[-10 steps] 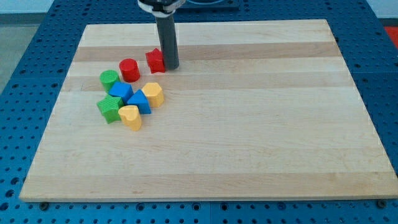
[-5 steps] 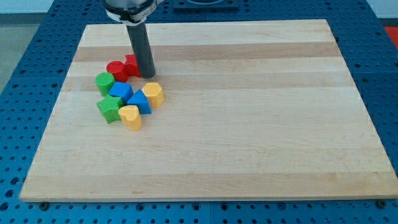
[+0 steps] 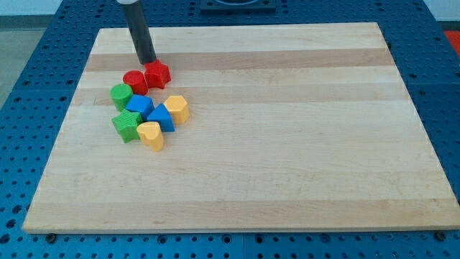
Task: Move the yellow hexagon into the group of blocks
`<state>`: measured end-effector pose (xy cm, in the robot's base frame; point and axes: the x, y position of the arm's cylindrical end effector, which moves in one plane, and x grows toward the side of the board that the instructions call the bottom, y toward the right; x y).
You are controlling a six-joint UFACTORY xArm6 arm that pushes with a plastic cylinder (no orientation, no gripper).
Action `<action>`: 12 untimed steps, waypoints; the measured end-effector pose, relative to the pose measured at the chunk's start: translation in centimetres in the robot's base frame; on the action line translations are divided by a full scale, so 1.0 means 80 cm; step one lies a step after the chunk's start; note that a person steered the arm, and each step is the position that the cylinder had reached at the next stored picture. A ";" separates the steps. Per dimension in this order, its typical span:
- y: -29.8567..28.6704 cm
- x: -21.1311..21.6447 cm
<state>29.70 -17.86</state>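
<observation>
My tip (image 3: pixel 146 61) stood near the table's (image 3: pixel 287 144) top-left corner, just above the two red blocks (image 3: pixel 146 78). The yellow hexagon (image 3: pixel 177 108) lay below and slightly right of it, toward the table's bottom edge, already touching a blue block (image 3: pixel 162 117) at the cluster's right side. The red blocks sat between tip and hexagon. The arm carried no gripper, only the rod.

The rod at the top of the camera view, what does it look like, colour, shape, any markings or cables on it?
It is a straight, round, dark grey to black rod with a smooth, slightly glossy surface. My tip ends bluntly, just above the red blocks. At the view's top edge, a sliver of pale, silvery mount caps the rod. No markings or cables show; the arm itself is out of frame.
</observation>
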 end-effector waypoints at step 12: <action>0.106 0.174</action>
<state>43.64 -9.34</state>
